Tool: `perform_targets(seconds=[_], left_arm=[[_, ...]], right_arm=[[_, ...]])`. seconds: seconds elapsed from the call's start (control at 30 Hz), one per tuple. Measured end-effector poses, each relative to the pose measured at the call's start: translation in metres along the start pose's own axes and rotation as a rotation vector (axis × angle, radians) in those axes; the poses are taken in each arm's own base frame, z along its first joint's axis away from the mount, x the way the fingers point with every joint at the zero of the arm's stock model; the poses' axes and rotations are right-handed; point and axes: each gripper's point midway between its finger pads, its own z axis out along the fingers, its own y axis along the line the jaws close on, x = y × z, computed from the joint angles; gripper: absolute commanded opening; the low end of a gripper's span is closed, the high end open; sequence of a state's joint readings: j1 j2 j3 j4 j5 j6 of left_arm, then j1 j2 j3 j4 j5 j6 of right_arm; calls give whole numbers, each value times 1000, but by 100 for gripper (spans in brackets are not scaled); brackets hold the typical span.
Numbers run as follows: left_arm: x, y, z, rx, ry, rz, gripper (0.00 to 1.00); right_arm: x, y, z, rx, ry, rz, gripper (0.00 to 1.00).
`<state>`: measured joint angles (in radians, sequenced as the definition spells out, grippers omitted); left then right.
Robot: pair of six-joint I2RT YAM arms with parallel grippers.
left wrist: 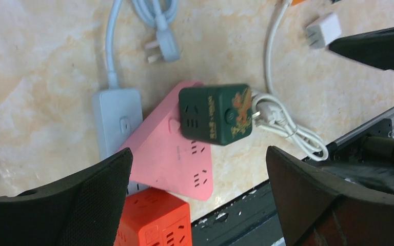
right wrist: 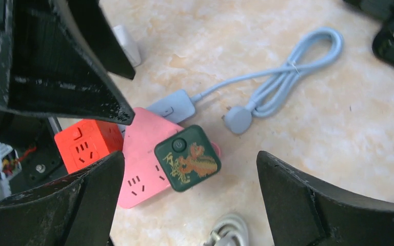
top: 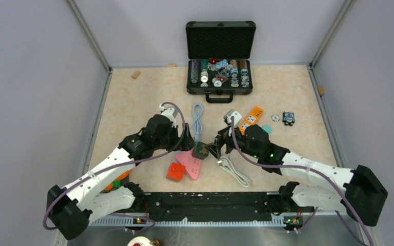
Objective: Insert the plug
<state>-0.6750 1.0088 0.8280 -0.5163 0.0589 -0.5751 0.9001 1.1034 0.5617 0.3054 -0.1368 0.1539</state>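
- Cube (left wrist: 215, 114) of glossy dark-green plastic sits partly on pink triangular block (left wrist: 166, 164).
- White plug (left wrist: 260, 111) lies near its side.
- Wide and empty, left gripper (left wrist: 197, 154) and right gripper (right wrist: 190, 155) flank it.

walls (top: 31, 77): plain lilac-grey | tabletop (top: 133, 102): beige marbled | corner posts (top: 89, 36): grey metal | light: even

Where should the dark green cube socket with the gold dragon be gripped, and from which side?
Probably from above, closing on two opposite flat side walls of the dark green cube socket. Its dragon face points up and it rests on the pink triangular power strip, so those walls stand free. Avoid the side where the white coiled cable lies close.
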Motion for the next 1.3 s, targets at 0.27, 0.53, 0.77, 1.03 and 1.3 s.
perform_targets(seconds=[0.27,0.53,0.77,1.03,1.3], left_arm=[[56,33,7,-57,73,-120,99],[65,42,12,-20,-20,-169,99],[70,46,18,-11,-37,-186,99],[51,43,27,-86,-5,-186,99],[43,47,34,-158,34,-155,99]], right_arm=[[31,-22,-36,216,112,315,97],[71,-35,-62,380,222,473,99],[86,-54,-84,530,229,538,99],[108,-70,-95,659,306,533,99],[129,-70,-92,674,396,539,99]])
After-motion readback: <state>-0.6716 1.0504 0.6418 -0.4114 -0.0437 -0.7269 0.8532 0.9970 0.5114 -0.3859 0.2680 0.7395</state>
